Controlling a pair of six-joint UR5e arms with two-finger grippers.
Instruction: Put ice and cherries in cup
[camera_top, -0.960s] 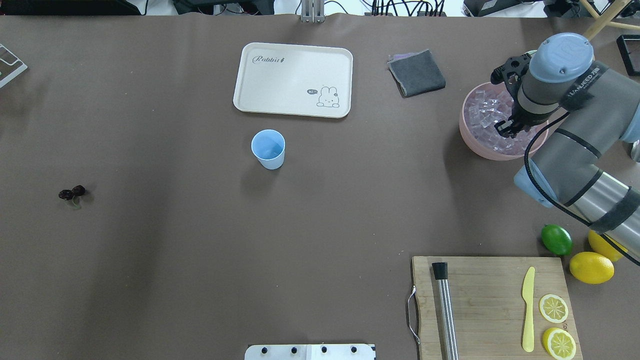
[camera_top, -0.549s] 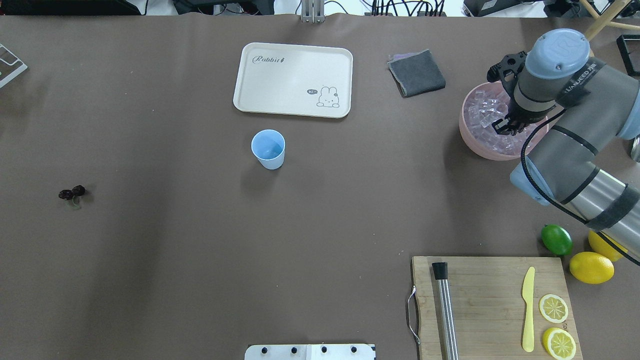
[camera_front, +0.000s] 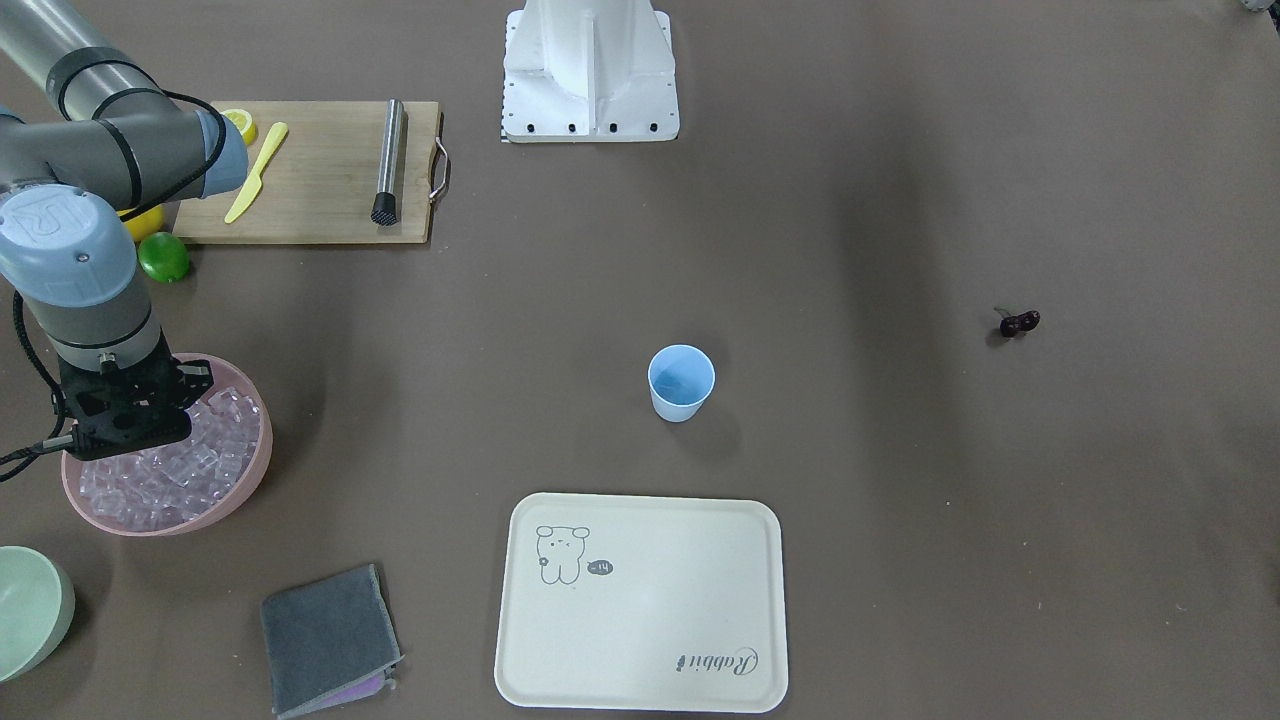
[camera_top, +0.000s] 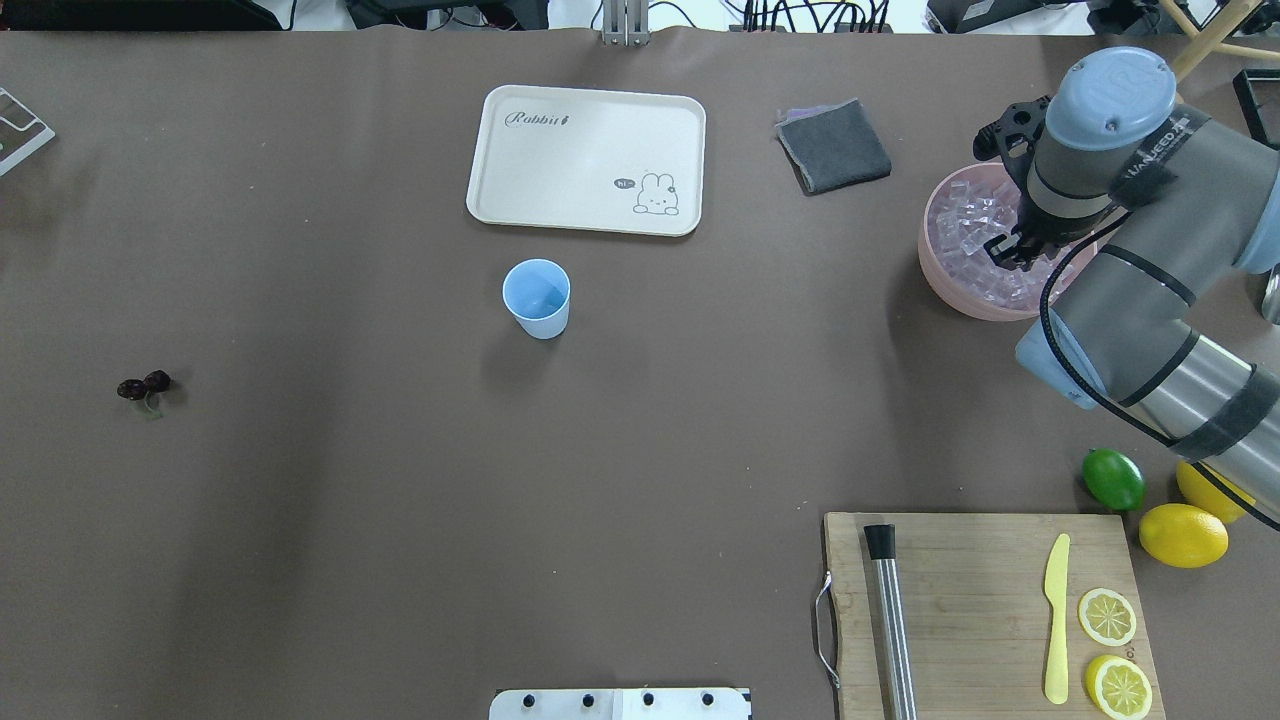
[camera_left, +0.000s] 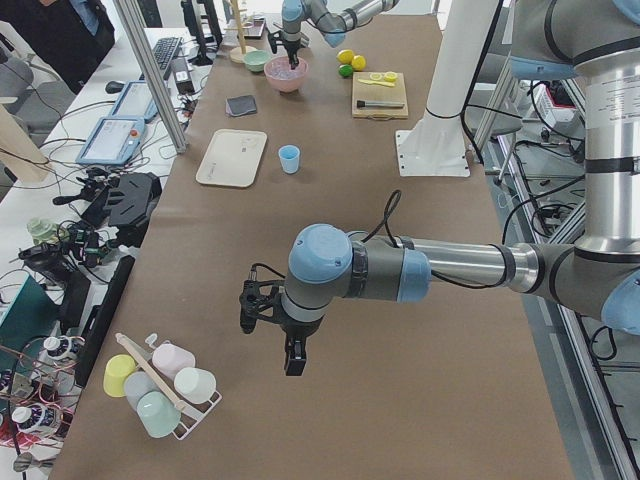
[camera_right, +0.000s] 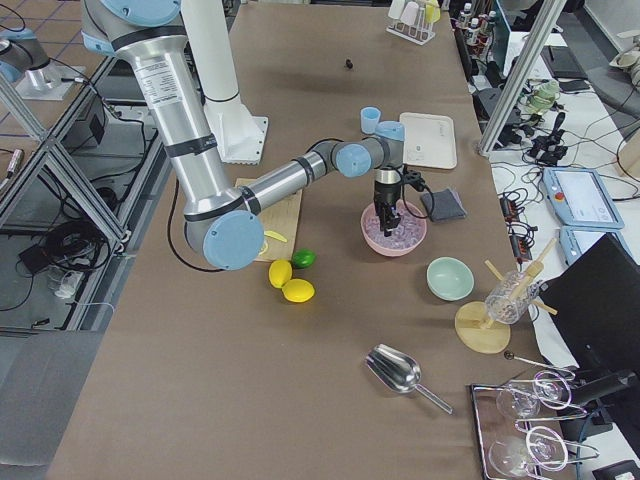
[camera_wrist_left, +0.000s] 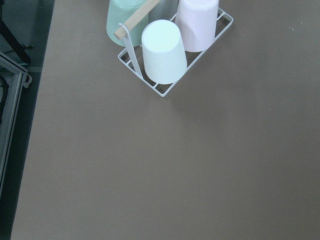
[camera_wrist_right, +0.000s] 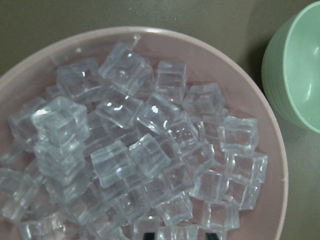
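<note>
The light blue cup (camera_top: 537, 297) stands upright mid-table, also in the front view (camera_front: 681, 381). The dark cherries (camera_top: 144, 385) lie far to the left on the table. Ice (camera_wrist_right: 130, 155) fills the pink bowl (camera_top: 924, 255). My right gripper (camera_top: 1010, 252) points down into the ice. In the right wrist view its two tips (camera_wrist_right: 180, 235) show apart at the bottom edge, with a cube between them. My left gripper (camera_left: 290, 358) shows only in the exterior left view, above the table near a rack of cups (camera_wrist_left: 165, 47). I cannot tell whether it is open or shut.
A cream tray (camera_top: 585, 160) lies beyond the cup and a grey cloth (camera_top: 832, 145) to its right. A pale green bowl (camera_wrist_right: 300, 65) stands beside the pink bowl. A lime (camera_top: 1113, 479), lemons (camera_top: 1183, 535) and a cutting board (camera_top: 980, 610) lie near my right arm.
My right wrist has shifted a little toward the far side of the pink bowl, with the gripper still in the ice. The cup and cherries have not moved.
</note>
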